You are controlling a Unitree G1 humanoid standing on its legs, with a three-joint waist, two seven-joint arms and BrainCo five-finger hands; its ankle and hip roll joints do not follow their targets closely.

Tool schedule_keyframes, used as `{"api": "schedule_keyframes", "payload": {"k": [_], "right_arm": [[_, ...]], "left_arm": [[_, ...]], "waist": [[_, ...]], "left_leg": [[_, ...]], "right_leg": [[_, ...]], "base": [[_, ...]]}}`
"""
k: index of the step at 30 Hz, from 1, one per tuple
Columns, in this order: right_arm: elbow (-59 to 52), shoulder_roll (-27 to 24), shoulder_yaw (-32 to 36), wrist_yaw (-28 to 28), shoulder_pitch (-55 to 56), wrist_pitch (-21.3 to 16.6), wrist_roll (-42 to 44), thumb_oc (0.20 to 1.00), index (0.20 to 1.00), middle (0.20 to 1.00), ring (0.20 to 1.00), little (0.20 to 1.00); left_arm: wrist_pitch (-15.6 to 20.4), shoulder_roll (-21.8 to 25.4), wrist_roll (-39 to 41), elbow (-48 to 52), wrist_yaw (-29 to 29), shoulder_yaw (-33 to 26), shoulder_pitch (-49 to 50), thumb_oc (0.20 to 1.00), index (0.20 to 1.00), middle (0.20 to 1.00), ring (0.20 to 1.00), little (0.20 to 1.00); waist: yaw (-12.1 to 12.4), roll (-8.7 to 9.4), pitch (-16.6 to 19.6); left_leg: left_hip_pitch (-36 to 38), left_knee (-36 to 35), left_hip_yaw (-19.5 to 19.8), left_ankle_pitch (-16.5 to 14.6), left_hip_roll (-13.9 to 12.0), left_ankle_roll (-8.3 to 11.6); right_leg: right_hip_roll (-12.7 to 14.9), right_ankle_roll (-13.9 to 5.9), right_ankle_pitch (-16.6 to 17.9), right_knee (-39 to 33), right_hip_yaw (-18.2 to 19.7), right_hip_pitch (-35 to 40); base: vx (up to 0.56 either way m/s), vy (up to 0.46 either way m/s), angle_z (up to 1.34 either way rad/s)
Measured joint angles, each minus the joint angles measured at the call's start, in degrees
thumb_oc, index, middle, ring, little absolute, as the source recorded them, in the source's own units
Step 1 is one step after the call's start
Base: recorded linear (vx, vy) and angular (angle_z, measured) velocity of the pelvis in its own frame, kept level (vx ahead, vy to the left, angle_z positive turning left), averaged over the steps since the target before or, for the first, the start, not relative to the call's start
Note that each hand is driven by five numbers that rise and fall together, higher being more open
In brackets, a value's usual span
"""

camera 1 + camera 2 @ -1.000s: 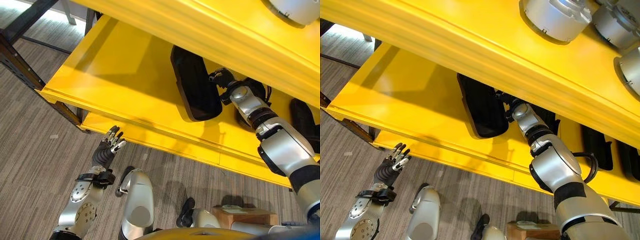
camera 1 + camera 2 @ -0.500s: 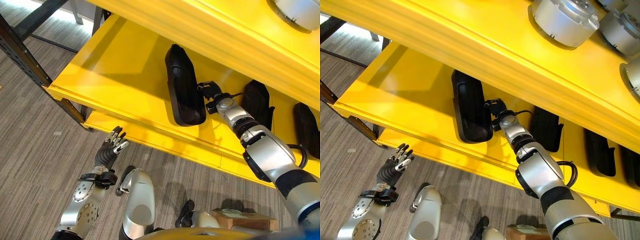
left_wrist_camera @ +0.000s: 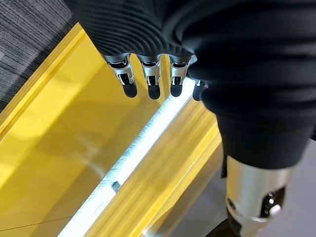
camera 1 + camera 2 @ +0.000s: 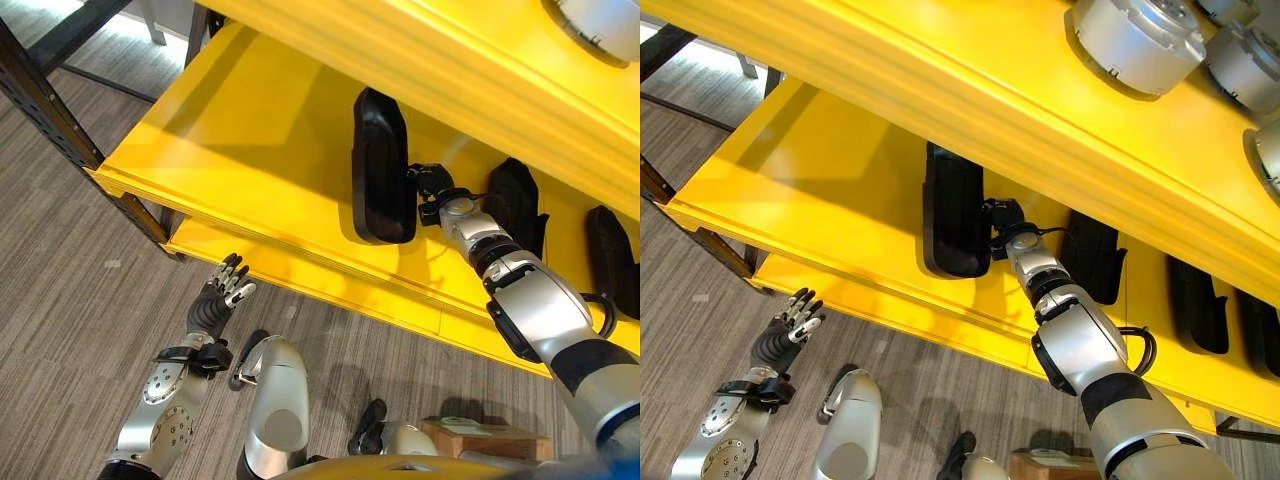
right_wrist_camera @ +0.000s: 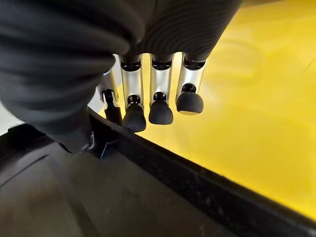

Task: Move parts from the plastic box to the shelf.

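**Right hand at the edge of a black part on the yellow shelf**

The right hand (image 4: 432,188) reaches deep onto the middle level of the yellow shelf (image 4: 230,150), meeting the long black part (image 4: 381,170) at its right-hand edge. The part is held just above the shelf floor with its long axis running from the shelf's front lip towards the back, so the hand comes at it from the side, across the short way. In the right wrist view the fingers (image 5: 160,111) hang down in a curled row just over the part's dark rim (image 5: 207,197), with the thumb tucked against the black edge. They hold the part by that rim.

The left hand (image 4: 222,297) hovers low in front of the shelf, over the grey floor (image 4: 60,280), well apart from the part. Its fingers (image 3: 150,81) are straight and loosely spread, holding nothing.

Further right on the same level lie other black parts (image 4: 515,205), and round silver housings (image 4: 1130,40) sit on the level above.

Judging by this, the part is still being placed and what comes next is the release. The right hand is plainly the nearer one, and its way out would be sideways, away from the part's long flank, without dragging it askew.
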State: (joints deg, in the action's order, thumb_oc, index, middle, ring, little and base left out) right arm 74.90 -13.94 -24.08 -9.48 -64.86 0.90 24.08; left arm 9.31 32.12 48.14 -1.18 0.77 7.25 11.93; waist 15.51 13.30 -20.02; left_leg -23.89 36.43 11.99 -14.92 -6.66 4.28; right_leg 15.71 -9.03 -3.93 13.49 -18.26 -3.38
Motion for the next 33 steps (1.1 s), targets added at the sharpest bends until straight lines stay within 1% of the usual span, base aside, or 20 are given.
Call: {"api": "schedule_keyframes", "payload": {"k": [13,19,29,33], "right_arm": [[1.5,-0.2,2.1,-2.1,0.0,0.0,0.1,0.200,0.200,0.200,0.200,0.200],[2.0,-0.7,3.2,-2.6,0.0,0.0,0.0,0.200,0.200,0.200,0.200,0.200],[4.0,-0.9,3.5,-3.4,0.0,0.0,0.5,0.200,0.200,0.200,0.200,0.200],[4.6,-2.2,3.5,-3.6,0.0,0.0,0.6,0.200,0.200,0.200,0.200,0.200]], "left_arm": [[0.0,0.2,0.0,0.0,-1.1,1.3,0.0,1.000,1.000,1.000,1.000,1.000],[0.0,0.2,0.0,0.0,-1.2,1.3,-0.1,1.000,1.000,1.000,1.000,1.000],[0.0,0.2,0.2,0.0,-1.2,1.9,-0.2,1.000,1.000,1.000,1.000,1.000],[0.0,0.3,0.2,0.0,-1.2,1.9,-0.2,1.000,1.000,1.000,1.000,1.000]], "waist": [[0.0,-0.20,-0.2],[-0.1,-0.91,-1.1],[-0.2,-1.22,-1.3],[0.0,-1.75,-1.7]], "left_leg": [[-0.4,0.2,0.1,-0.2,0.0,-0.41],[-0.8,0.6,0.4,-0.3,0.1,-0.44],[-1.2,0.7,1.2,-0.3,0.0,-0.45],[-1.3,0.7,1.3,-0.3,0.0,-0.45]], "right_leg": [[0.0,-0.10,0.1,-0.1,0.0,-0.1],[-0.2,-0.10,0.1,-0.1,-0.2,-0.2],[-0.5,-0.09,0.0,-0.1,-0.7,-0.2],[-0.5,-0.04,-0.1,-0.1,-0.8,-0.2]], "base": [[0.00,0.000,0.00],[0.00,0.000,0.01],[0.00,-0.002,0.02],[0.00,0.000,0.00]]}}
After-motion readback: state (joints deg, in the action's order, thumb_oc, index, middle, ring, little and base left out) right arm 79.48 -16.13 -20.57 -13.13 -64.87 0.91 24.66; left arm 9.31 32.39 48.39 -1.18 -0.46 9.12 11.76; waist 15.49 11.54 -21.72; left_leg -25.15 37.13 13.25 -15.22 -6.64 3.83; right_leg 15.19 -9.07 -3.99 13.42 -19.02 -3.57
